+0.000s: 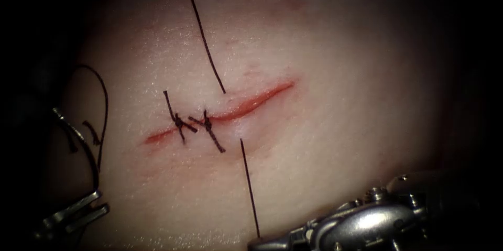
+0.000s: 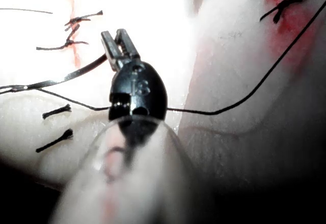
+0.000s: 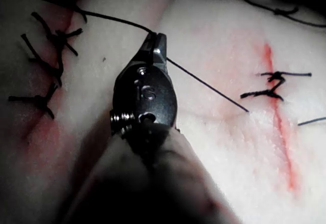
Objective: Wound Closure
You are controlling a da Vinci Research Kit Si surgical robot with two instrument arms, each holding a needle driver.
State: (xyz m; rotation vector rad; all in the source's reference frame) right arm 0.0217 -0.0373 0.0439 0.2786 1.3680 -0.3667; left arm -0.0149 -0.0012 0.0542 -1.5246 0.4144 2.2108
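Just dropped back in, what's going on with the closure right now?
Two knotted stitches already sit across the left part of the cut in the tissue; the right part is open, with red fluid along it. The left tool is open and empty, with the curved needle beside its jaws, out of the tissue, left of the cut. The right tool is shut on the thread, which runs up to the tissue just below the cut and comes out again above it.
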